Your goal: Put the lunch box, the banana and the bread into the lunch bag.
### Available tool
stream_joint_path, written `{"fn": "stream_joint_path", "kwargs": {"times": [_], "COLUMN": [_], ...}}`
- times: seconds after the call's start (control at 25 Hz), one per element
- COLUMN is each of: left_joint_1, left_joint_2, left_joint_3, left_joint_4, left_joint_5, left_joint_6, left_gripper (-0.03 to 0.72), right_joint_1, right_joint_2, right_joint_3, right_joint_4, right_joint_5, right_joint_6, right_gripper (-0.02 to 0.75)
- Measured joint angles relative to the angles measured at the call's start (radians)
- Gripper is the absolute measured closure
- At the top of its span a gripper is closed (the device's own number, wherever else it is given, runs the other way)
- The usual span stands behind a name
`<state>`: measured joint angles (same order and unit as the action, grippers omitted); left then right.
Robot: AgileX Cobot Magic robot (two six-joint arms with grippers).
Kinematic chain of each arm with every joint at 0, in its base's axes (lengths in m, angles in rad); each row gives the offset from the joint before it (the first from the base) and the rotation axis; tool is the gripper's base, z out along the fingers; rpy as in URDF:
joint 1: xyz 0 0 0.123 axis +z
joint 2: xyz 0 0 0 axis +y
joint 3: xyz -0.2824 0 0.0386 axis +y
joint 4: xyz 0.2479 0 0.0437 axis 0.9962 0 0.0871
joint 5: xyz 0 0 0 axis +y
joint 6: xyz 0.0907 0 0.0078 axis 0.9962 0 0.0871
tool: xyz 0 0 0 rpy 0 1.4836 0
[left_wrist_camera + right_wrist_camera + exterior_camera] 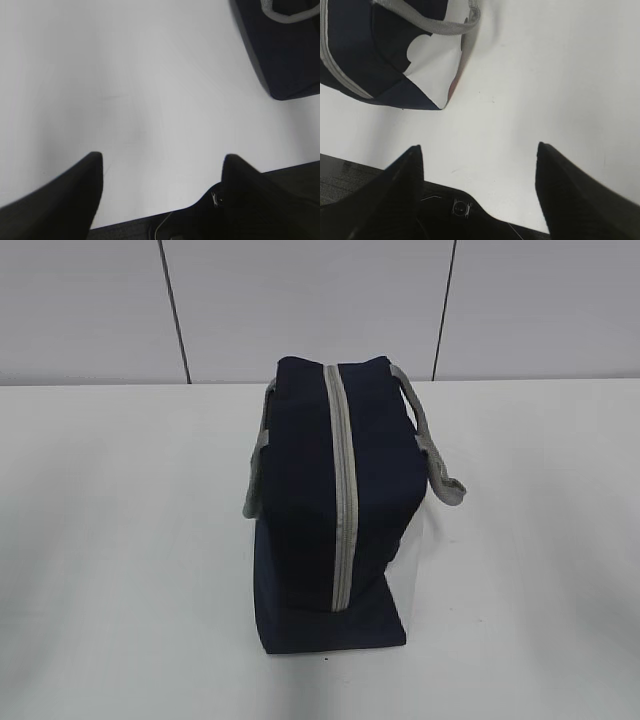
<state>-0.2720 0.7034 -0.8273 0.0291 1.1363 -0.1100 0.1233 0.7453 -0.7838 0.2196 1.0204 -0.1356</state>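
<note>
The only obstacle seen on the white surface (120, 540) is the lunch bag (310, 490), standing at its middle. Broad bare stretches are left on both sides of it and in front. Its grey zipper strip (342, 500) is seen closed along the top, so no opening is offered there. Grey strap handles (432, 445) hang out to either side, narrowing the room close by. Bare surface lies between each pair of spread fingers (75, 195) (570, 190).
</note>
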Motion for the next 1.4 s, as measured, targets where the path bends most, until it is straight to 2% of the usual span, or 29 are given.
{"fn": "stream_joint_path", "kwargs": {"times": [0.2, 0.36, 0.68, 1.0, 1.4], "left_joint_1": [0.0, 0.0, 0.0, 0.0, 0.0], "left_joint_2": [-0.189, -0.3, -0.454, -0.488, -0.488], "left_joint_3": [0.081, 0.14, 0.252, 0.3, 0.304], "left_joint_4": [0.032, 0.034, 0.034, 0.034, 0.034], "left_joint_5": [0.03, 0.062, 0.073, -0.023, -0.03], "left_joint_6": [-0.005, -0.011, -0.015, -0.015, -0.015], "left_gripper": [0.216, 0.219, 0.219, 0.219, 0.219], "right_joint_1": [0.0, 0.0, 0.0, 0.0, 0.0], "right_joint_2": [-0.216, -0.396, -0.682, -0.726, -0.726], "right_joint_3": [0.124, 0.161, 0.208, 0.248, 0.277], "right_joint_4": [-0.02, -0.053, -0.229, -0.278, -0.28], "right_joint_5": [0.051, 0.135, 0.237, 0.19, 0.126], "right_joint_6": [0.036, 0.04, 0.1, 0.136, 0.136], "right_gripper": [0.223, 0.223, 0.225, 0.225, 0.226]}}
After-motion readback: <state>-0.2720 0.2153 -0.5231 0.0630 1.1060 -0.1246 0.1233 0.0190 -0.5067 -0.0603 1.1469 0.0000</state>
